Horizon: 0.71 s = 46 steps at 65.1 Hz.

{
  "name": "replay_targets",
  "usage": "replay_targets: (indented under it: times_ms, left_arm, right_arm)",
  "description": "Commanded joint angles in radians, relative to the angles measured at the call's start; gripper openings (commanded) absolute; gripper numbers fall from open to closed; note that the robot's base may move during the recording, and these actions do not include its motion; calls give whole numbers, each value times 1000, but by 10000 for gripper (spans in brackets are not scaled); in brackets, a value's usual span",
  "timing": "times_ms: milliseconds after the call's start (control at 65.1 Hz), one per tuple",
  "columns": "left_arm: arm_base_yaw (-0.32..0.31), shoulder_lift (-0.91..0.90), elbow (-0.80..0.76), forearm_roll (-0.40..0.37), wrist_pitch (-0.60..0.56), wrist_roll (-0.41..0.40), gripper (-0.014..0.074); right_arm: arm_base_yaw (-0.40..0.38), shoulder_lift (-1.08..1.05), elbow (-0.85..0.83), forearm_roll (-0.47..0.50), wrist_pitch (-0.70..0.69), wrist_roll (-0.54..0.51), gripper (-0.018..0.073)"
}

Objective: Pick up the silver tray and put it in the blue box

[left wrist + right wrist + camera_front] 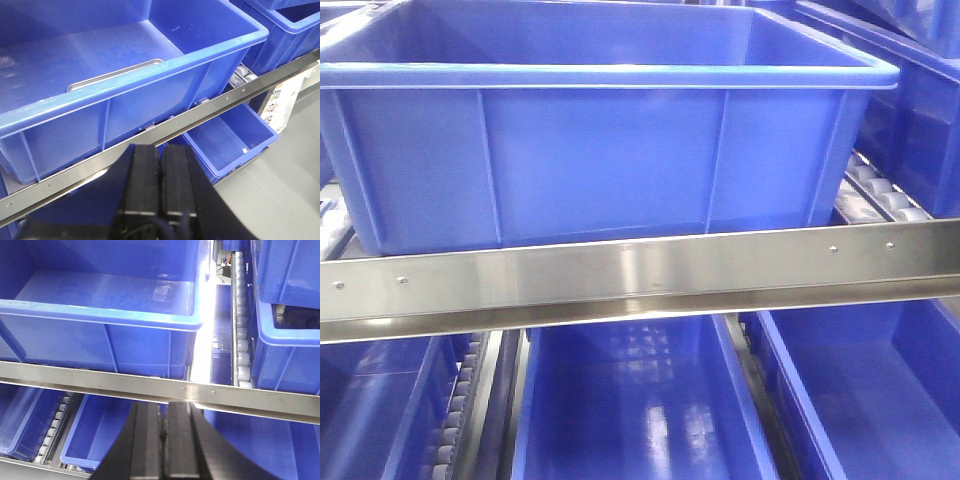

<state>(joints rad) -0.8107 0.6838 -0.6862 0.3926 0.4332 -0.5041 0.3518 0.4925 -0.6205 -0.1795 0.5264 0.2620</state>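
- The silver tray (pixel 116 75) lies inside the blue box (pixel 150 100), on its floor and close against the near wall — only a strip of its rim and two rounded corners peek over the box's edge in the left wrist view. From the front view and the right wrist view I can't see the tray at all; the box's near wall hides it.
- The blue box sits on the upper shelf level, its thick rim and ribbed side wall facing me, just behind a long steel rail (pixel 640 275) that runs across the rack's front.
- The left gripper (pixel 161 175) hangs in front of that rail and below the box's rim, well apart from the tray. Its two black fingers (pixel 142 180) are pressed together with nothing between them.
- The right gripper (pixel 164 440) hovers on the near side of the rail too (a little below it in its own view), fingers (pixel 147 440) closed against each other and holding nothing.
- Beneath the rail stand lower blue bins (pixel 630 400), glossy inside, with a roller track (pixel 455 420) running between two of them.
- To the right of the box, another line of white rollers (pixel 241 315) runs back into the rack, and more blue crates (pixel 285 315) stand beyond it.
- A grey floor (pixel 290 175) shows off to the right in the left wrist view.
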Motion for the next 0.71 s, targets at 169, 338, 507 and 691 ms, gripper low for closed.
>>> replay_targets:
  times_ms: [169, 338, 507, 691]
  left_arm:
    - [17, -21, 4, -10, -75, 39, -95]
    - [154, -149, 120, -195, -136, 299, -95]
    - [343, -331, 292, -339, -268, 460, -95]
    - [563, -542, 516, -434, -387, 551, -95]
  right_arm:
    - [2, 1, -26, -15, -82, -11, 56]
    - [2, 1, -26, -15, -82, -11, 56]
    - [2, 1, -26, -15, -82, -11, 56]
    - [2, 1, -26, -15, -82, -11, 56]
